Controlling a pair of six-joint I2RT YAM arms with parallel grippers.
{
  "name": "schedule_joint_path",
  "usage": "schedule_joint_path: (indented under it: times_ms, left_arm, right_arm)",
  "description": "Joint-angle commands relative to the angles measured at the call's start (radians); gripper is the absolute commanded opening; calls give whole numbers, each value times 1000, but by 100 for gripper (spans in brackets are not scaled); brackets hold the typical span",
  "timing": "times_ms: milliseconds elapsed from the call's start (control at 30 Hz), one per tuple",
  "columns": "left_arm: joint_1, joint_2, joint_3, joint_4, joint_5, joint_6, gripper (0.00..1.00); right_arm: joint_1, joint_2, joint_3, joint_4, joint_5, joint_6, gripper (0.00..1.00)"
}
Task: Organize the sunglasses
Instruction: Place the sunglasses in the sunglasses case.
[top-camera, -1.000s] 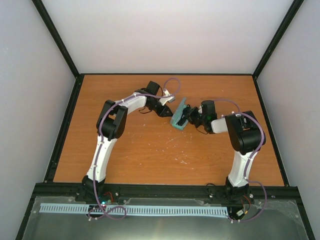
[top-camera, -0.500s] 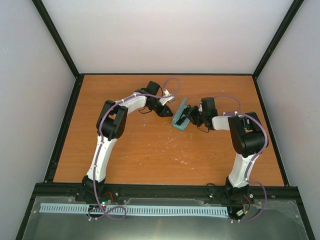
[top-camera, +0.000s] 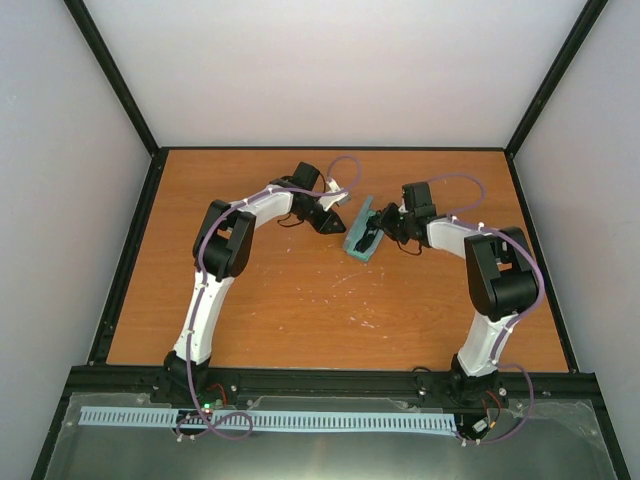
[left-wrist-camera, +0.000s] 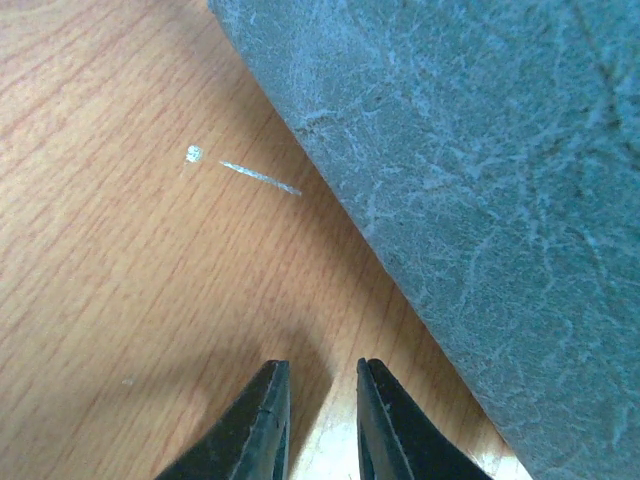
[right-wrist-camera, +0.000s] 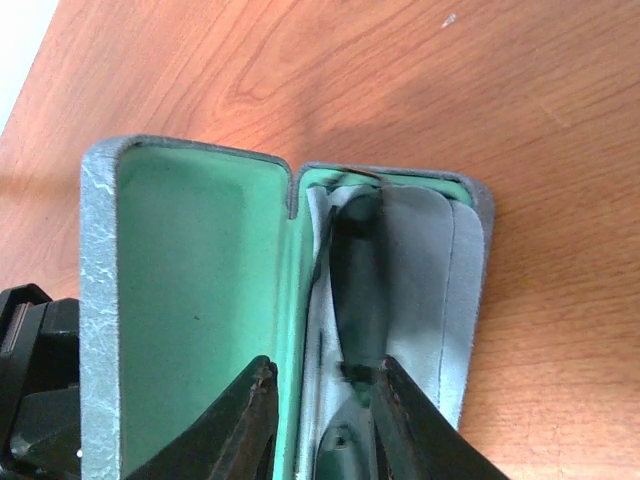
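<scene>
At the middle of the orange wooden table (top-camera: 250, 300), two white-and-black arms meet from either side over an open grey-blue glasses case (top-camera: 357, 247). The case lies with its long axis running roughly near to far, slightly skewed. Its green-lined lid (right-wrist-camera: 200, 300) stands up on the left arm's side, and its tray (right-wrist-camera: 482, 215) sits on the right arm's side. The sunglasses (right-wrist-camera: 355, 280) lie in that tray on what looks like a pale grey cloth (right-wrist-camera: 415, 270). Their long axis follows the tray's length and points straight away from the right claw (right-wrist-camera: 323, 365). That claw hangs directly over their near end, jaws apart and straddling the dark frame; whether a fingertip brushes the lens cannot be made out. The left claw (left-wrist-camera: 320, 365) is on the other side of the lid from the glasses. It sits low over bare wood just beside the case's felted outer shell, jaws a narrow slit apart with nothing between them. The right arm is plainly the nearer to the glasses, and the lid stands as a wall between them and the left arm. With the glasses lying in the tray, the move that looks due is swinging the lid over toward the right. That would likely need the right claw lifted out of the tray first.
</scene>
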Motion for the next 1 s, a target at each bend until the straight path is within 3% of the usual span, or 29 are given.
schedule_joint_path:
  times_ms: [0,700,967]
  left_arm:
    - [-7,-28,8,2,-3,-8,22]
    - [-7,-39,17,-2,-16,-8,21]
    - [-6,-73,27,1,-53,-5,20]
  right_arm:
    - [-7,22,52,-84,23,-40,26]
    - [4,141,113,-104,-31,-55,13]
    - [-1,-6,98,-171,37,-94,14]
